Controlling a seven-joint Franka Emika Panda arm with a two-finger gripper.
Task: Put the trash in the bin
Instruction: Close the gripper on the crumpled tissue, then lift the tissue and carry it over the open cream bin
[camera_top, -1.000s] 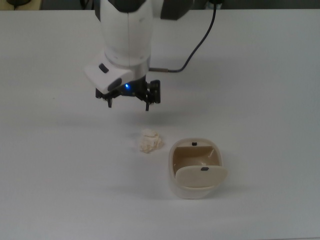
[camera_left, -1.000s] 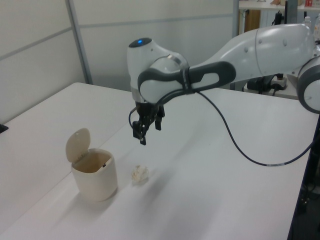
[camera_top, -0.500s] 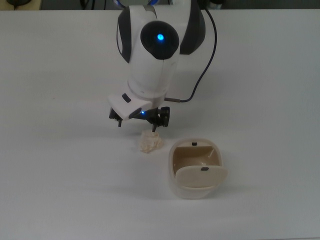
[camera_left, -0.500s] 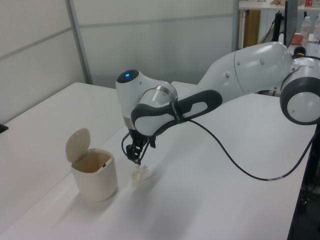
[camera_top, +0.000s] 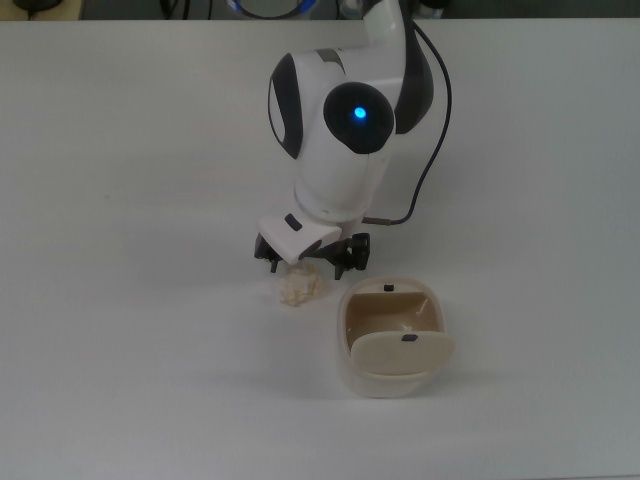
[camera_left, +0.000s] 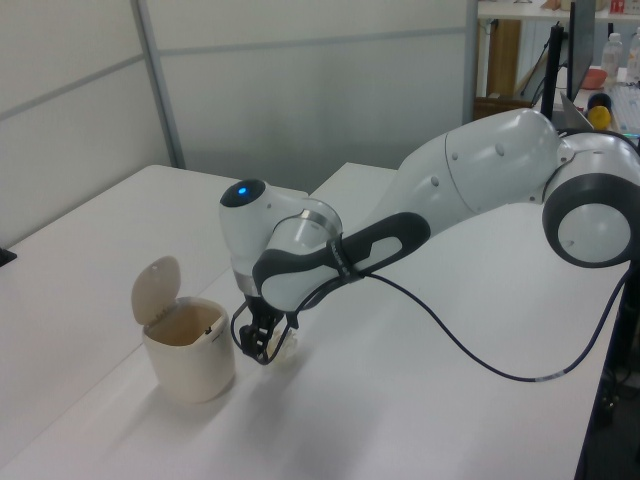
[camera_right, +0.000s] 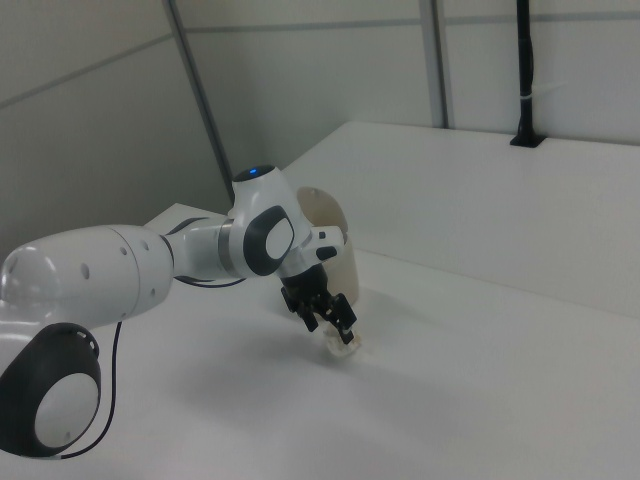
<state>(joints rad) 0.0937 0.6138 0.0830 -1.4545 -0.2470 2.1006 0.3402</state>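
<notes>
— So where is the trash (camera_top: 298, 287)?
— On the white table (camera_top: 120, 330), just beside the bin (camera_top: 392, 340), on the top view's left.
— And the gripper (camera_top: 310, 262)?
— Low over the wad, its fingers spread wide to either side, not closed on it. The bin's lid (camera_top: 402, 351) stands tilted open.

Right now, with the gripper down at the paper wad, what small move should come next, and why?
Probably close the gripper on the paper wad. The open fingers sit low on either side of the wad, which lies on the table beside the bin, so a grasp comes before any lift.
</notes>
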